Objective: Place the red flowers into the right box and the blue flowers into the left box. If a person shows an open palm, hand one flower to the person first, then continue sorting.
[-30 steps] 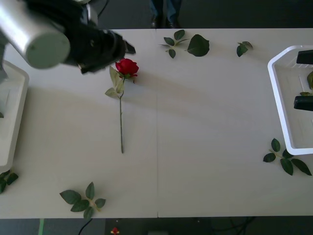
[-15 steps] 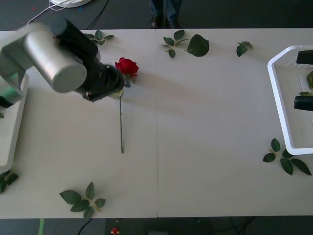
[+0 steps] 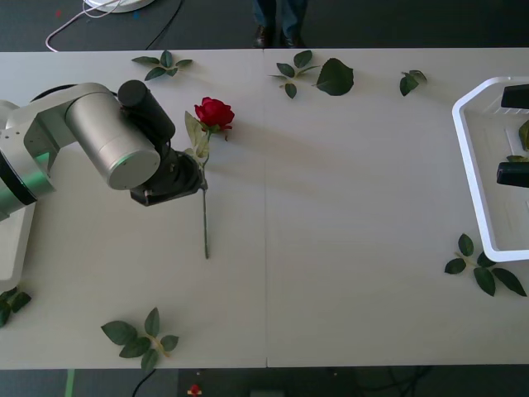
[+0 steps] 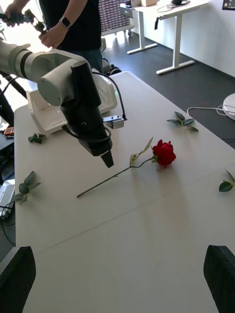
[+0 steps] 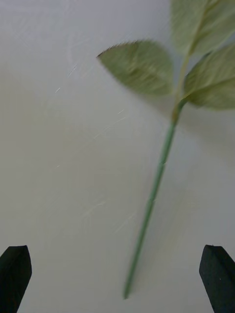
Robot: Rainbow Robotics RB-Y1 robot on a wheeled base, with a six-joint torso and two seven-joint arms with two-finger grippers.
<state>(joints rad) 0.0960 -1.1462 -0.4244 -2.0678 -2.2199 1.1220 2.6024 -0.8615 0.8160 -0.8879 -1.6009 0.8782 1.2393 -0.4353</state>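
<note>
Left end effector low over the stem of a red rose on the white bench.

The bench (image 3: 347, 207) carries a white box (image 3: 483, 165) at its right edge, where the right end effector (image 4: 117, 274) sits with fingers spread apart. The left end effector (image 5: 117, 274) hangs above the stem (image 5: 152, 200), fingers apart and holding nothing. The red rose (image 3: 214, 112) lies flat left of centre, bloom toward the far edge.

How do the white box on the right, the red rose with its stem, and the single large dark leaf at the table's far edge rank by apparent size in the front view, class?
1. White box, though partly cut off by the picture's edge.
2. Red rose with its stem.
3. Single large dark leaf.
</note>
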